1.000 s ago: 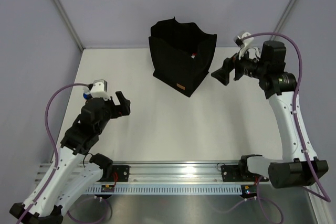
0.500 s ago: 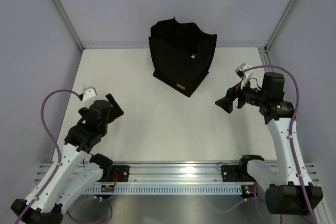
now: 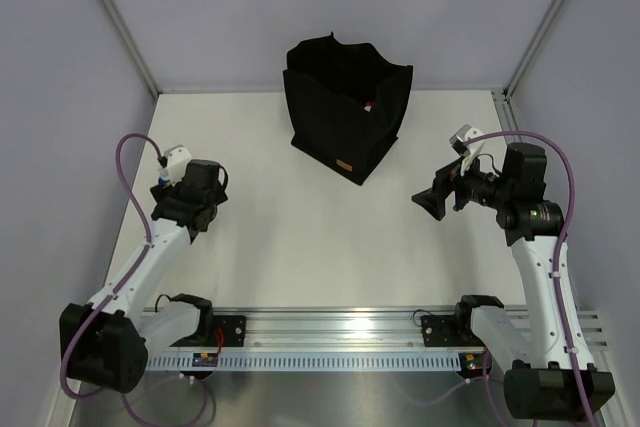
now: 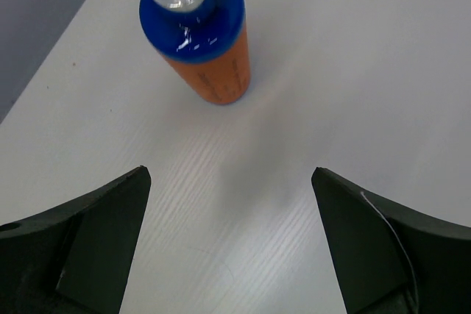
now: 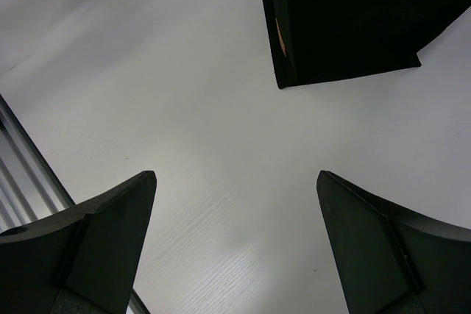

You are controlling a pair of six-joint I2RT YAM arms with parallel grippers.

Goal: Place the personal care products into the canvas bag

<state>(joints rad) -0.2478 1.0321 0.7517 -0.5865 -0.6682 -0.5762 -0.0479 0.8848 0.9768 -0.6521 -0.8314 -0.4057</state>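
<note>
**Inspector:** Where is the bottle (image 4: pixel 199 34)?

**Assistant:** Orange, blue cap, upright on the surface (image 3: pixel 300 237) near its left edge. It is well apart from the bag (image 3: pixel 345 112), which stands open at the rear centre. It is the only product seen outside the bag. A red speck (image 3: pixel 368 105) shows in the bag's mouth, too small to identify.

**Inspector:** What has changed in the last second?

**Assistant:** The left arm has turned and moved a little further left, and now points down at the bottle. The right arm has drawn back from the bag's right side and sits lower and nearer.

**Inspector:** And the pincers?

**Assistant:** The left pincer (image 4: pixel 229 174) is spread and holds nothing. The bottle lies ahead of its fingers, not between them. The right pincer (image 5: pixel 235 178) is spread and empty over bare surface, with the bag's corner ahead.

**Inspector:** What does that mean for the task?

**Assistant:** Judged from this, the right arm's delivery is finished and the last pick falls to the left arm. It needs to advance so that the fingers straddle the bottle's body. A knock on the cap could topple the bottle.
</note>
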